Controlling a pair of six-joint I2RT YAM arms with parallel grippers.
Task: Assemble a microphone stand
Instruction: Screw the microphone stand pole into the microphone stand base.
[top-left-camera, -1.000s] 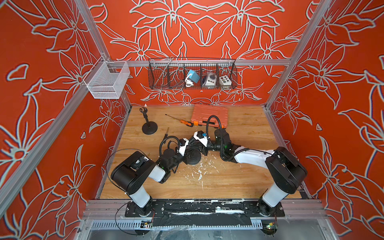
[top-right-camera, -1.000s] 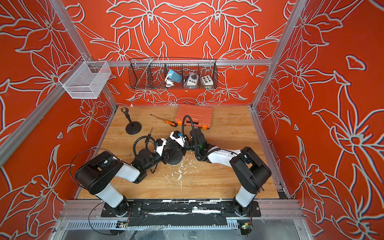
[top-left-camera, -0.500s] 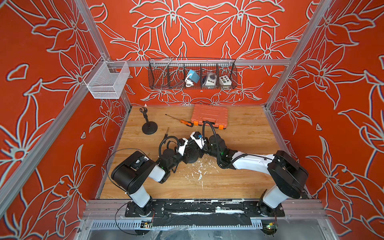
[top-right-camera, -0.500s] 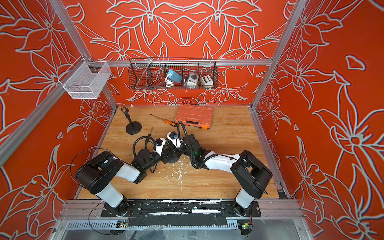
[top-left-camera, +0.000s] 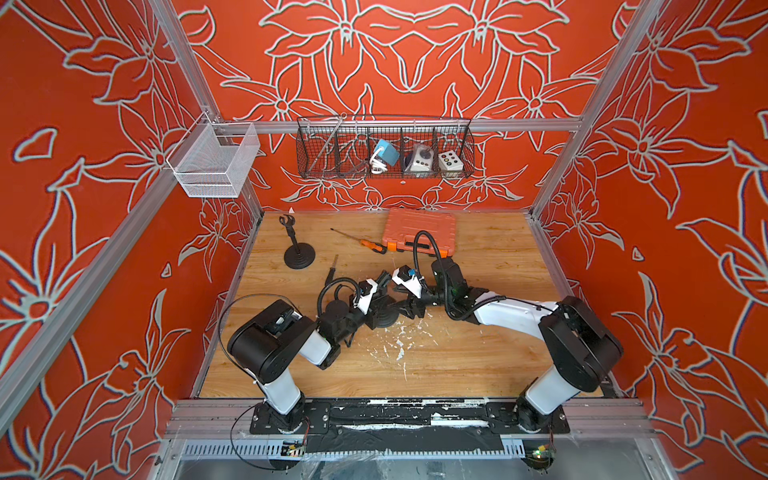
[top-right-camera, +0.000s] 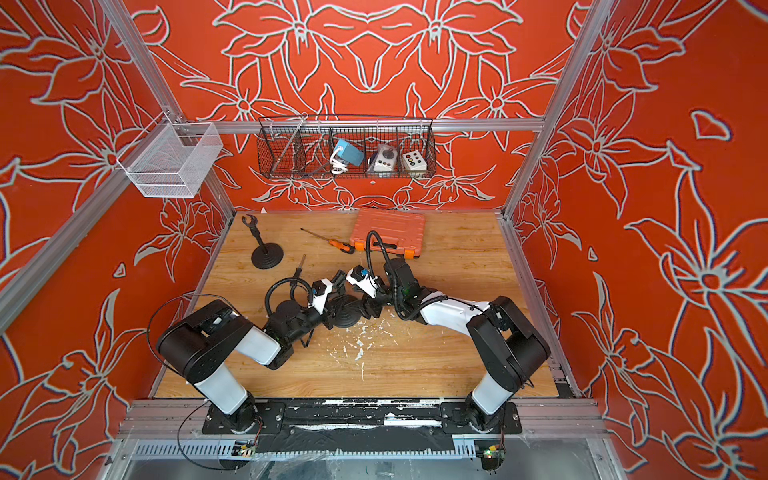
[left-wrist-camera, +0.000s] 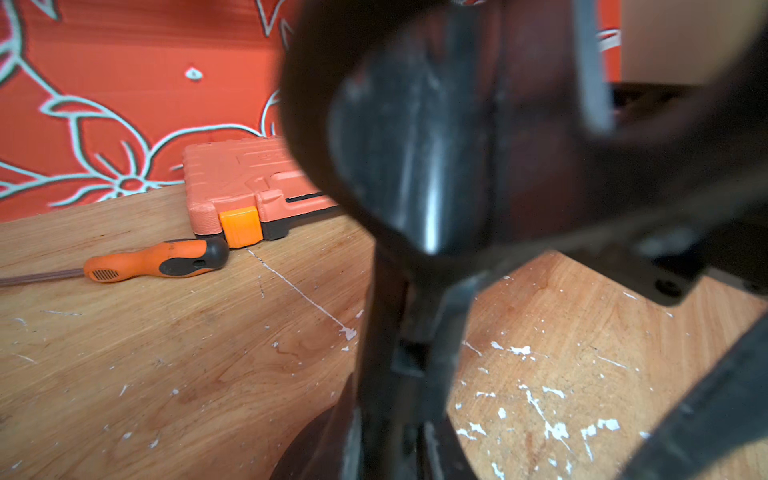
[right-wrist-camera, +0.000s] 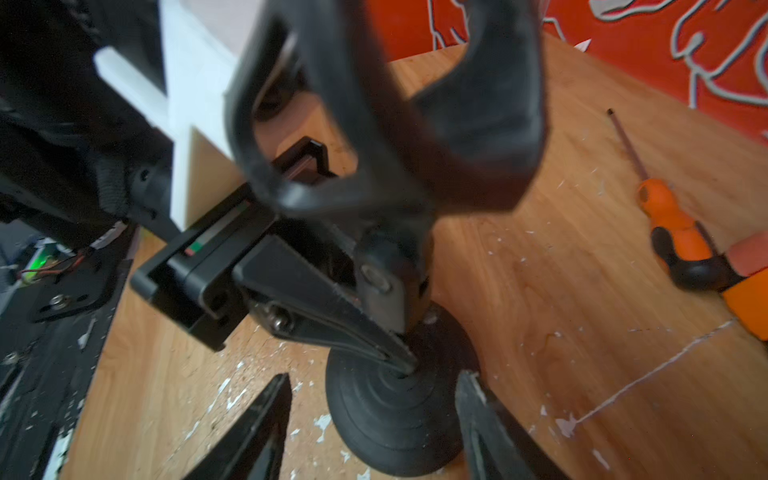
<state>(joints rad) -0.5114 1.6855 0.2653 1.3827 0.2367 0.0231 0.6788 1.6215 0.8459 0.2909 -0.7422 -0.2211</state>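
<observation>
Microphone stand (right-wrist-camera: 395, 419), case (left-wrist-camera: 232, 174) embossing perhaps lettering, illegible

Desk (top-left-camera: 457, 357): wood-grain top, white flecks (top-left-camera: 399, 345) scattered mid-surface. Orange tool case (top-left-camera: 419, 230) lies closed near the back wall. Orange-and-black screwdriver (top-left-camera: 372, 245) lies flat beside it, handle butt against the case's latch corner, shaft pointing away. Black wire basket (top-left-camera: 353, 174) hangs on the back rail and holds a blue block (top-left-camera: 386, 151) with white cable, a white dial box (top-left-camera: 417, 160) and a white button box (top-left-camera: 451, 161). White mesh basket (top-left-camera: 212, 166) hangs on the side rail.
</observation>
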